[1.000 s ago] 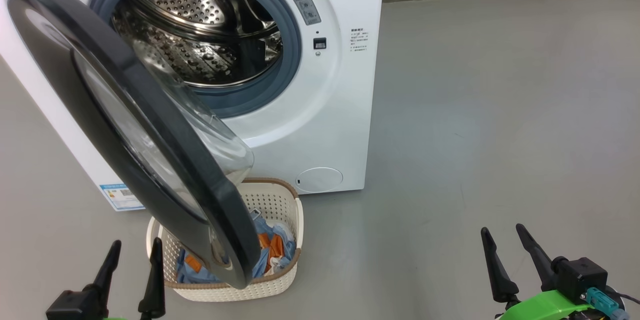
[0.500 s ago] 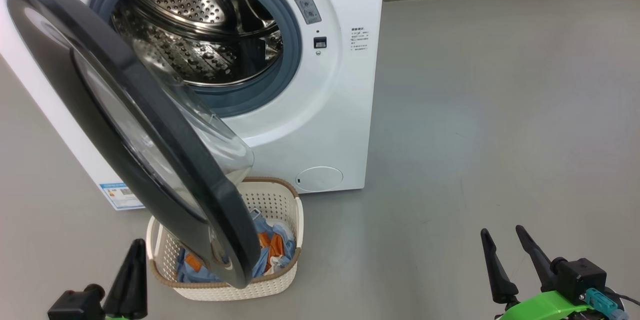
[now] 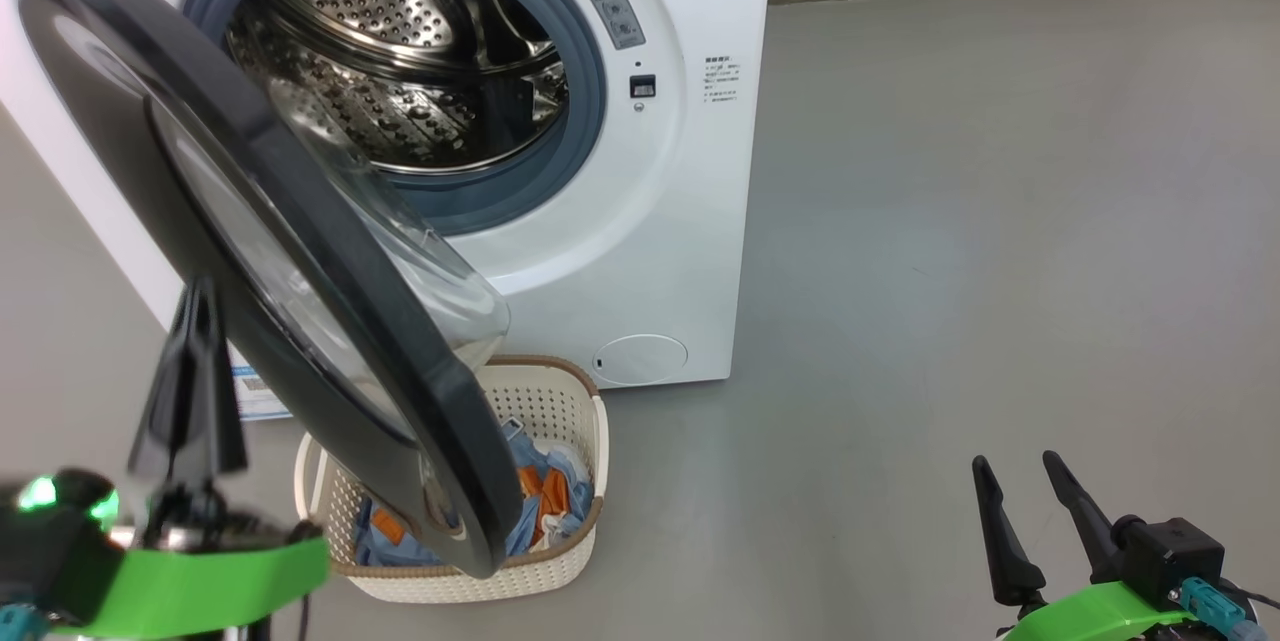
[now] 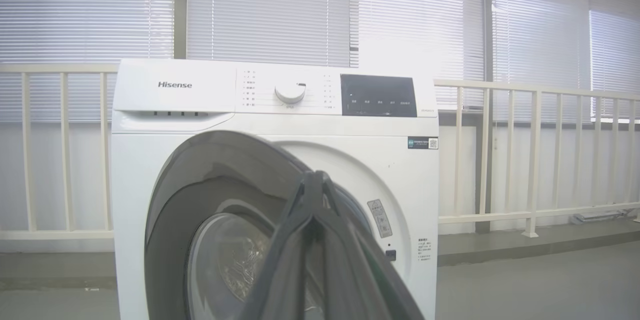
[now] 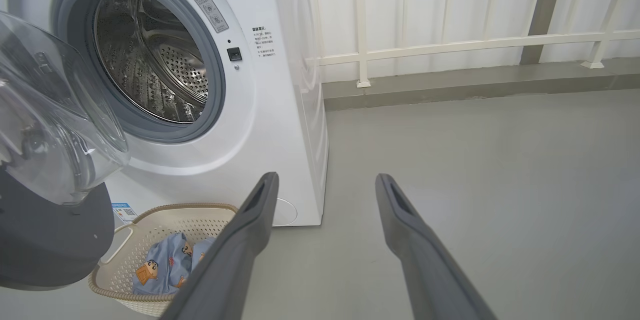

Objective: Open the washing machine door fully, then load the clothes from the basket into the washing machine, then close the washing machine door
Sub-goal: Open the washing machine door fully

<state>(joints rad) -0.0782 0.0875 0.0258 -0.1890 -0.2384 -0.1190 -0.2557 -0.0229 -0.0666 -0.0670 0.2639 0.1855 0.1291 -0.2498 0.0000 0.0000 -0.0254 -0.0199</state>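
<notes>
Nearest at the lower right, the right gripper hangs low over the bare floor, its fingers well apart and holding nothing. At the left, the left gripper stands higher with its fingers pressed together on nothing, tips pointing up beside the outer face of the door; whether they touch it I cannot tell. The basket sits on the floor just before the washer, with the clothes heaped inside. The door stands partly open, swung out to the left, and in the head view its lower rim covers part of the basket. Behind it the drum shows bare steel. Past the washer, in the left wrist view, a pale railing runs before white blinds
</notes>
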